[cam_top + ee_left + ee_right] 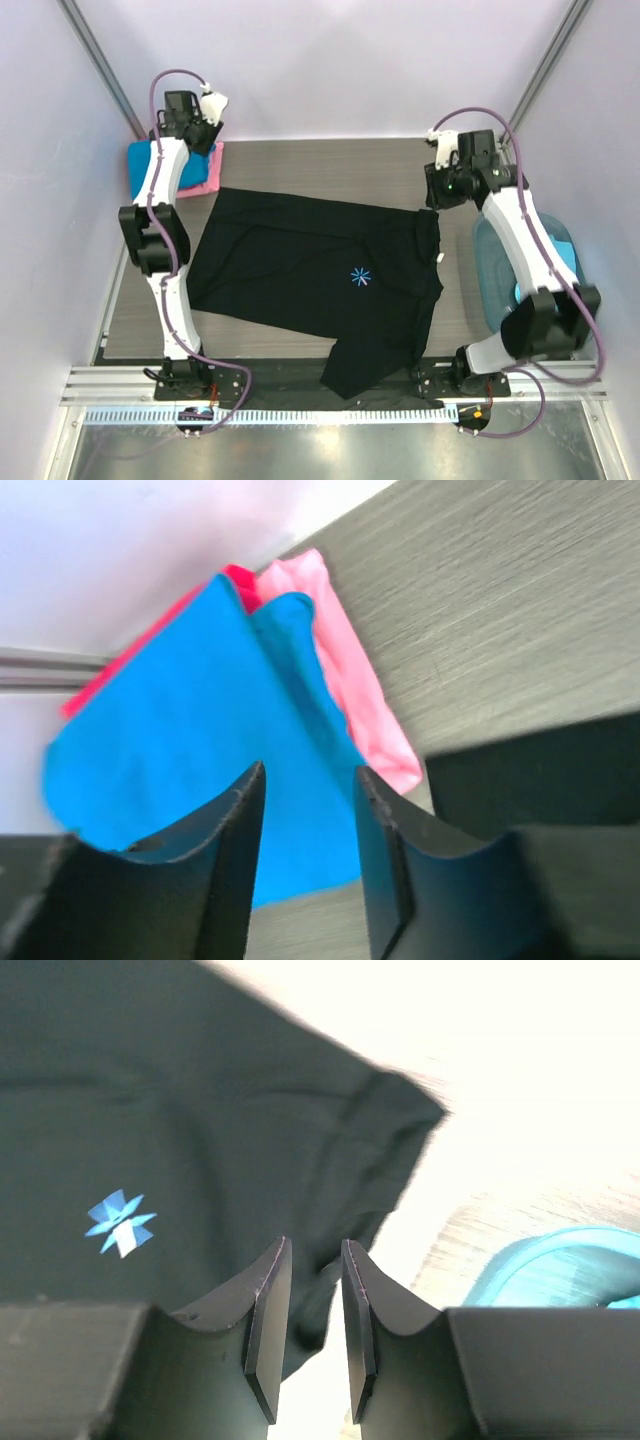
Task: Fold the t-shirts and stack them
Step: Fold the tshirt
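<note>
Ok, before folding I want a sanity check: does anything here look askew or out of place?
Yes. The black t-shirt lies skewed across the table, one end spilling over the near edge. At the far-left corner, the blue t-shirt sits unevenly on the pink t-shirt.

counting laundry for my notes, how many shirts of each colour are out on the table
black shirt: 1
blue shirt: 1
pink shirt: 1
total: 3 shirts; whatever lies inside the teal tub is too unclear to count
</note>
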You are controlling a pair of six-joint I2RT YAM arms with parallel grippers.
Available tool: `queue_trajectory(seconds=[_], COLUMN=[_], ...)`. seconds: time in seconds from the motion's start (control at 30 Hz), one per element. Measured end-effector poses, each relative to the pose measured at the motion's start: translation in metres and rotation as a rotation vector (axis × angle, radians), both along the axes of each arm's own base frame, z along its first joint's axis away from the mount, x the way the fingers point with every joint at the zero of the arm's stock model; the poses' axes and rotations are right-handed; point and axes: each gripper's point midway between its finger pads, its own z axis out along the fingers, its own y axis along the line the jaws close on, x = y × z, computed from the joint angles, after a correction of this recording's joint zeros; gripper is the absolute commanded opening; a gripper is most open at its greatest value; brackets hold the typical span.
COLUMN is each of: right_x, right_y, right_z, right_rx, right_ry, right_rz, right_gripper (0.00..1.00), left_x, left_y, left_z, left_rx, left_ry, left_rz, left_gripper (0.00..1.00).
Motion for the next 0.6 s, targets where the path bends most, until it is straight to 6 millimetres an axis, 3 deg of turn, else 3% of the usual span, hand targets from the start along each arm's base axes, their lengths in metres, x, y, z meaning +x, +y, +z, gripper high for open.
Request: queue_trajectory(seconds=[0.13, 0.27, 0.47, 0.6], right_x=[0.043, 0.062, 0.104, 0.131], right_y=[-0.047, -0.071, -0.054, -0.019], right_z=[-0.05, -0.08, -0.075, -0.073], right_rx=[-0.009, -0.022, -0.056, -0.15], right_ry=[0.112, 0.179, 0.145, 0.134], right_rz=[-0.153, -0.211, -0.127, 0.002], right_gripper=[0.33, 0.33, 0.34, 0.34], left_x=[0.001, -0.014, -0.026, -0.042], left_y=[0.002, -0.007, -0.03, -0.049], left_z=[-0.058, -0.098, -0.113, -0.134], left_rx=[-0.08, -0.163, -0.241, -0.27], left_ry=[0.138, 0.263, 0.328, 0.401], left_rz=[0.057, 0.075, 0.053, 0.031], left_gripper=[0.29, 0.19, 0.16, 0.15])
